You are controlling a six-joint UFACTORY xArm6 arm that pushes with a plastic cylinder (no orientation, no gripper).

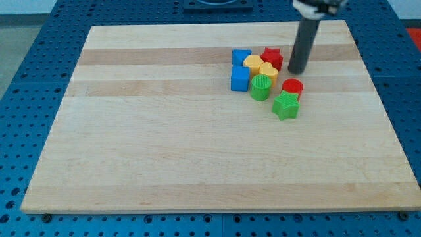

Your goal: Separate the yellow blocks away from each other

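Note:
Two yellow blocks touch each other in a cluster at the view's upper middle: a yellow hexagon-like block (253, 63) and a yellow heart block (268, 70) just right of it. My tip (297, 71) is the lower end of the dark rod and rests on the board just right of the cluster, a short gap from the yellow heart and the red star (272, 57). It touches no block.
Around the yellow blocks are two blue blocks (241, 57) (240, 78), a green cylinder (260, 87), a red cylinder (293, 87) and a green star (285, 105). The wooden board (164, 145) lies on a blue perforated table (26, 59).

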